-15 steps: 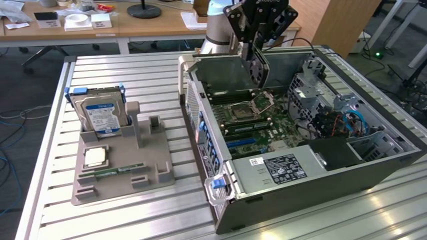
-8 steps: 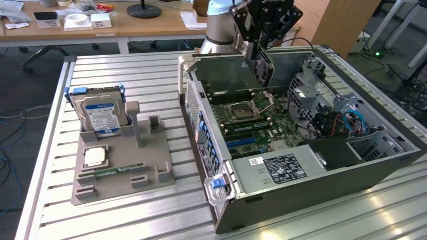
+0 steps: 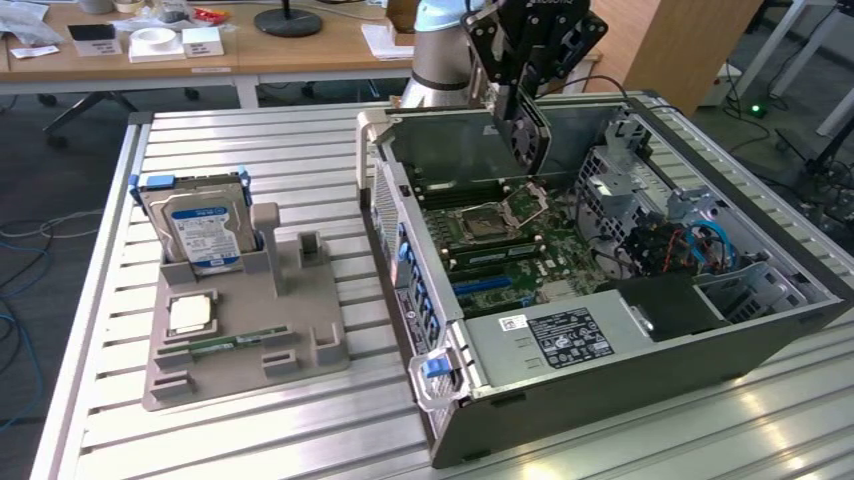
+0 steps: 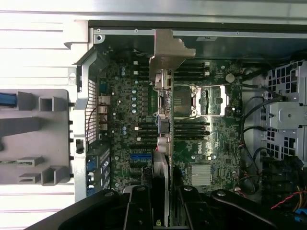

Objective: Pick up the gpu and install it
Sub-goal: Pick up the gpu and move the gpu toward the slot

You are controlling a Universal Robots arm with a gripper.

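My gripper (image 3: pixel 525 92) hangs over the open computer case (image 3: pixel 747 345), shut on the gpu (image 3: pixel 525 130). The card hangs on edge, dark and thin, above the motherboard (image 3: pixel 497 232). In the wrist view the gpu (image 4: pixel 163 120) shows edge-on between my fingers (image 4: pixel 140 207), with its silver bracket (image 4: pixel 167 51) at the far end, over the motherboard (image 4: pixel 211 143) near the processor socket. It is apart from the board. A blue slot (image 4: pixel 142 156) lies beside the card's line.
On the slatted metal table, a grey holder (image 3: pixel 300 320) at the exterior view's left carries a hard drive (image 3: pixel 200 232), a processor (image 3: pixel 194 315) and a memory stick (image 3: pixel 227 343). Inside the case are a power supply (image 3: pixel 561 335), drive cages and cables (image 3: pixel 674 245).
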